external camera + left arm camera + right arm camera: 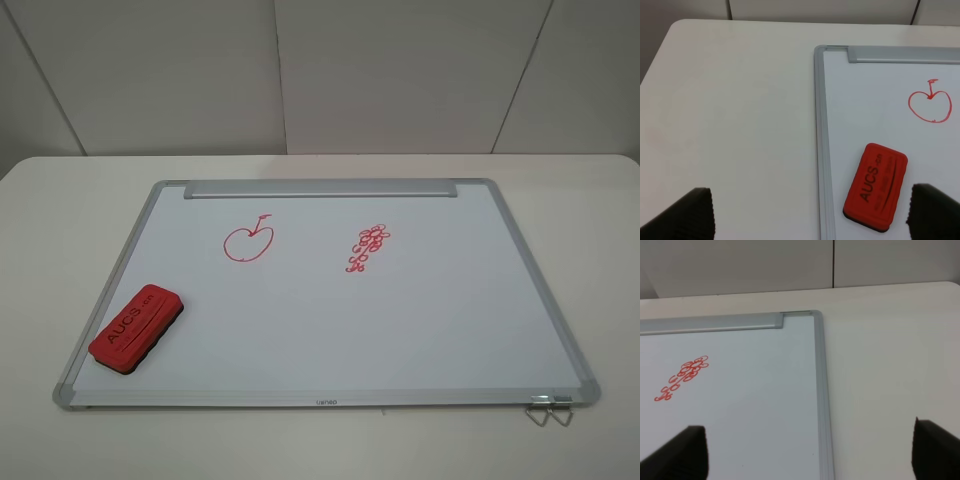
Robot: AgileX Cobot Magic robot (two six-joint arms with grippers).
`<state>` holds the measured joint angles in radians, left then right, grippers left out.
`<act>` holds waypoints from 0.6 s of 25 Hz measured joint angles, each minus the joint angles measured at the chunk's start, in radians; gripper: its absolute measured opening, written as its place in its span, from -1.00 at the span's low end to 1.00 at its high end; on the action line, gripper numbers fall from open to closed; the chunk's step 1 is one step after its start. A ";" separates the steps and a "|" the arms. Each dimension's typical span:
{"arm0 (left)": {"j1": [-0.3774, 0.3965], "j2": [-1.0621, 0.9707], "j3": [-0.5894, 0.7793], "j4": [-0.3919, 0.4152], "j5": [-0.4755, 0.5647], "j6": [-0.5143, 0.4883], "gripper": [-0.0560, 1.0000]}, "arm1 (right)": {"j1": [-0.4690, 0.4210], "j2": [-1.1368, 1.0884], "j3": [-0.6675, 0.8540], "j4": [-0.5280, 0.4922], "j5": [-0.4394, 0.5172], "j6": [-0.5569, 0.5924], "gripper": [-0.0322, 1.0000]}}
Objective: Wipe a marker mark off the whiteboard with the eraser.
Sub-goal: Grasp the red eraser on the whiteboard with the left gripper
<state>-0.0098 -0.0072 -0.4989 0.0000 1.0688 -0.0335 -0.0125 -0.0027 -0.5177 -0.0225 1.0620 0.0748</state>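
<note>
The marker mark [248, 241], a red outline of an apple with a short stem, sits on the left half of the whiteboard [400, 320], toward the far edge and a little in front of the silver tray strip [320, 188]. The eraser [137, 329], a red block with black lettering on its upper face and a dark base, lies flat on the board near the near-left corner, set diagonally just inside the left frame rail and well apart from the apple. To the right of the apple, near the middle of the board, is a red cluster of tiny loops [368, 247], separate from the apple. The board lies flat on a white table [60, 200]; two small wire clips [550, 410] project from its near-right corner, and pale wall panels rise behind the table. Neither arm appears in the high view. The left gripper [812, 215] hangs above the board's left frame rail with its dark fingers spread wide, the eraser below and nearer one finger, untouched. The right gripper [809, 452] is likewise wide apart above the board's right frame rail, grasping nothing.
</note>
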 joint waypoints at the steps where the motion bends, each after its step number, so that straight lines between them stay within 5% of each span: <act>1: 0.000 0.000 0.000 0.000 0.000 0.000 0.56 | 0.000 0.000 0.000 0.000 0.000 0.000 0.47; 15: 0.000 0.000 0.000 0.000 0.000 0.000 0.56 | 0.000 0.000 0.000 0.000 0.000 0.000 0.47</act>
<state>-0.0098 -0.0072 -0.4989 0.0000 1.0688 -0.0335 -0.0125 -0.0027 -0.5177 -0.0225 1.0620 0.0748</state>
